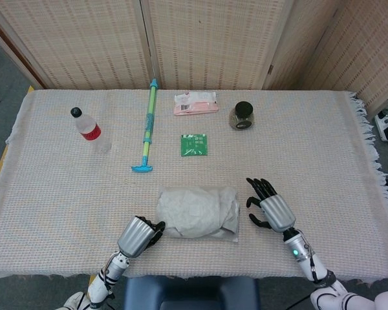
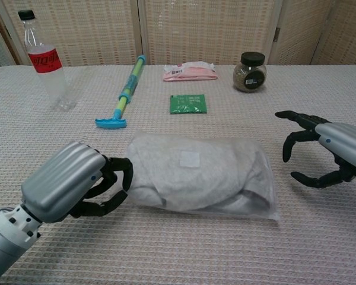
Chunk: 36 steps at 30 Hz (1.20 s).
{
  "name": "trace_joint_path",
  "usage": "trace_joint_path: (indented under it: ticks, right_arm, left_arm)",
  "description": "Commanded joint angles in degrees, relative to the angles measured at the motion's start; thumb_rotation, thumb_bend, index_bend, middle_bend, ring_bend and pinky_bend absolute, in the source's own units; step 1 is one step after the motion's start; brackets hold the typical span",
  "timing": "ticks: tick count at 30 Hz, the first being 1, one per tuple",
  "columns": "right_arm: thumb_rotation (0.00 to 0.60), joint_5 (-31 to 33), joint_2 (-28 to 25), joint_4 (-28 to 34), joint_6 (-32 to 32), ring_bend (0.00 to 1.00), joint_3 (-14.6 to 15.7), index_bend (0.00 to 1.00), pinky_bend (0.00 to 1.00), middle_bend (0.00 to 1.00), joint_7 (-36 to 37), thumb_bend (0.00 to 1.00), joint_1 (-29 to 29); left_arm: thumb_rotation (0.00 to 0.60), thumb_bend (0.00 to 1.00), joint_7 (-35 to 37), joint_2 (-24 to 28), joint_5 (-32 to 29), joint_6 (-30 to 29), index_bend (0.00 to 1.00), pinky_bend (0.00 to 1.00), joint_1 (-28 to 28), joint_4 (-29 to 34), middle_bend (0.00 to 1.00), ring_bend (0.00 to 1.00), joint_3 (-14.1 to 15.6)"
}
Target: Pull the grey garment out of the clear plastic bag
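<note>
The clear plastic bag (image 1: 197,213) (image 2: 249,205) lies near the table's front edge with the folded grey garment (image 1: 193,208) (image 2: 196,172) wholly inside it. My left hand (image 1: 139,236) (image 2: 71,190) is at the bag's left end, and its curled fingers (image 2: 120,172) grip that end. My right hand (image 1: 266,206) (image 2: 326,148) hovers just right of the bag with its fingers spread. It holds nothing and stands apart from the plastic.
At the back stand a water bottle (image 1: 89,129) (image 2: 44,59), a long blue-green stick tool (image 1: 147,126) (image 2: 124,95), a pink packet (image 1: 195,103) (image 2: 190,72), a green card (image 1: 194,144) (image 2: 188,103) and a dark-lidded jar (image 1: 242,115) (image 2: 250,71). A woven cloth (image 1: 323,148) covers the table.
</note>
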State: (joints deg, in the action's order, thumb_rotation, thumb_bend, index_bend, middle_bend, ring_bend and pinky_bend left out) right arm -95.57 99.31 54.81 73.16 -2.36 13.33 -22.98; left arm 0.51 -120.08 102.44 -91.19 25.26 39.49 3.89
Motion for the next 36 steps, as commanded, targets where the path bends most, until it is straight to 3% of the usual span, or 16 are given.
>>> trace_joint_path:
  ticks: [1, 36]
  right_arm:
    - [0.600, 0.64, 1.41, -1.22, 0.22, 0.00, -0.45, 0.46, 0.00, 0.00, 0.69, 0.31, -0.65]
    - [0.600, 4.39, 8.45, -6.06, 0.16, 0.00, -1.26, 0.49, 0.00, 0.00, 0.52, 0.32, -3.89]
  left_arm:
    - [0.600, 0.48, -0.21, 0.07, -0.14, 0.08, 0.73, 1.00, 0.13, 0.19, 1.00, 1.00, -0.13]
    - [0.600, 0.48, -1.37, 1.90, -1.17, 0.28, 0.73, 1.00, 1.36, 1.80, 1.00, 1.00, -1.13]
